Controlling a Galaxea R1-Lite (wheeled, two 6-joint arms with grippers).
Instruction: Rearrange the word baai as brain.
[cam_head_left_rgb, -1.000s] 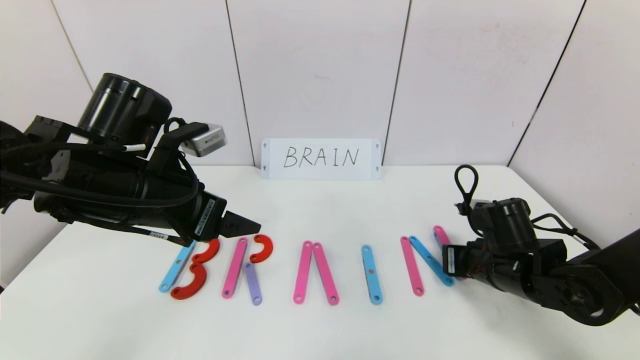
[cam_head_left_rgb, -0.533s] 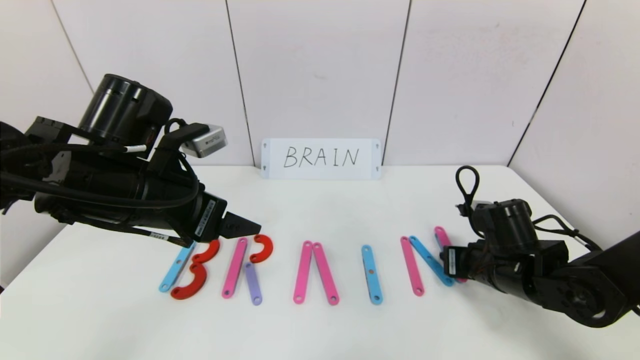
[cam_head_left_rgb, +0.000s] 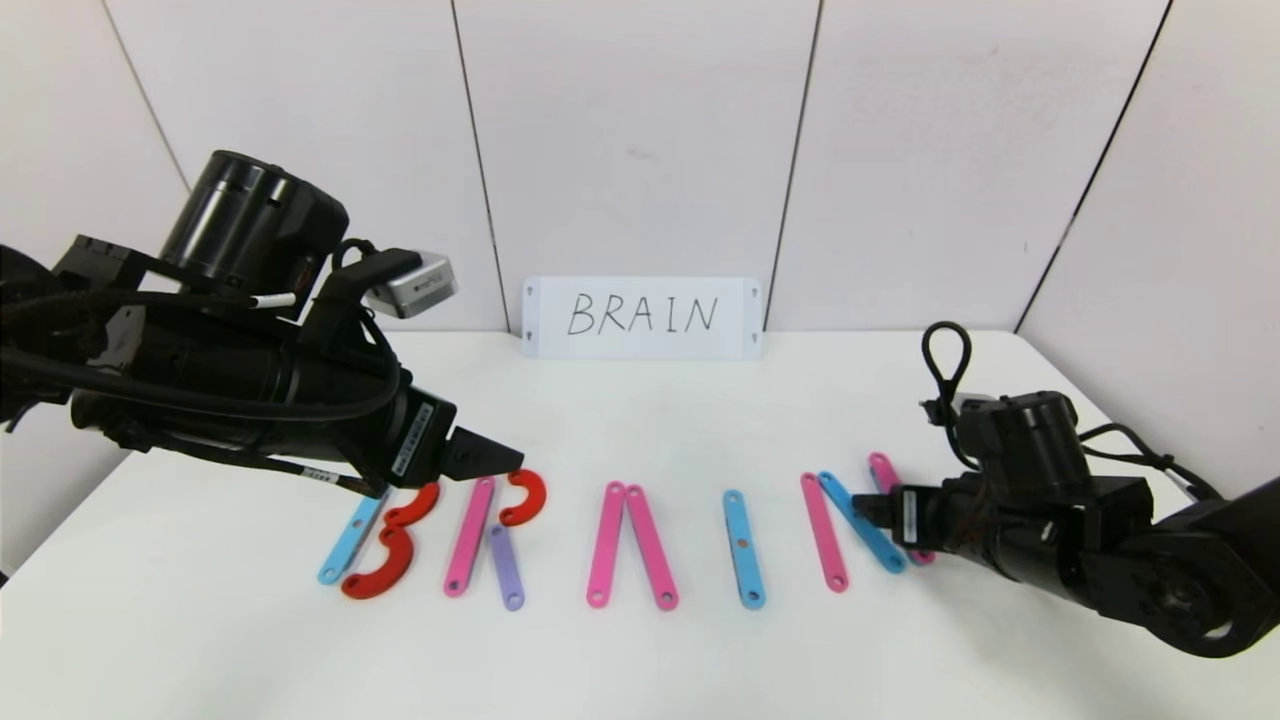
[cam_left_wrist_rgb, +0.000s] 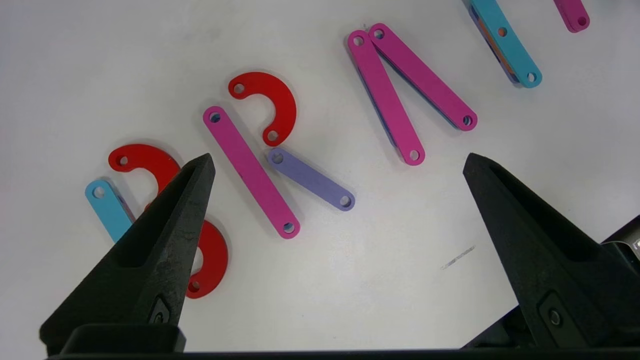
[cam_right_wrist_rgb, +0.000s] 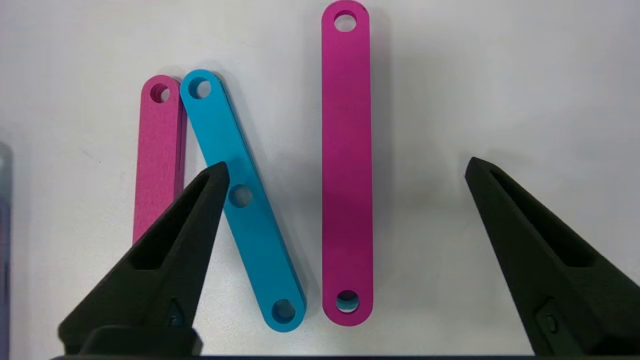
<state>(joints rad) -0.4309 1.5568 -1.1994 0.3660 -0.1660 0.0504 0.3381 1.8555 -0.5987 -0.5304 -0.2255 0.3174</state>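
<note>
- Right gripper (cam_right_wrist_rgb: 345, 170), jaws spread wide and holding nothing, hovers low over the last letter; a flat pink plastic strip (cam_right_wrist_rgb: 347, 165) lies between its fingers, a blue strip (cam_right_wrist_rgb: 245, 210) beside one fingertip.
- Left gripper (cam_left_wrist_rgb: 335, 165), equally wide and empty, hangs above the red curved pieces (cam_left_wrist_rgb: 272, 107) of the word (cam_head_left_rgb: 620, 535).

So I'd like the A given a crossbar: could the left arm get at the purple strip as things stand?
Probably yes. The left gripper hangs open above the table with the purple strip in plain sight between its fingers, lying flat with nothing on top. Its upper end nearly touches the red curve, though.
</note>
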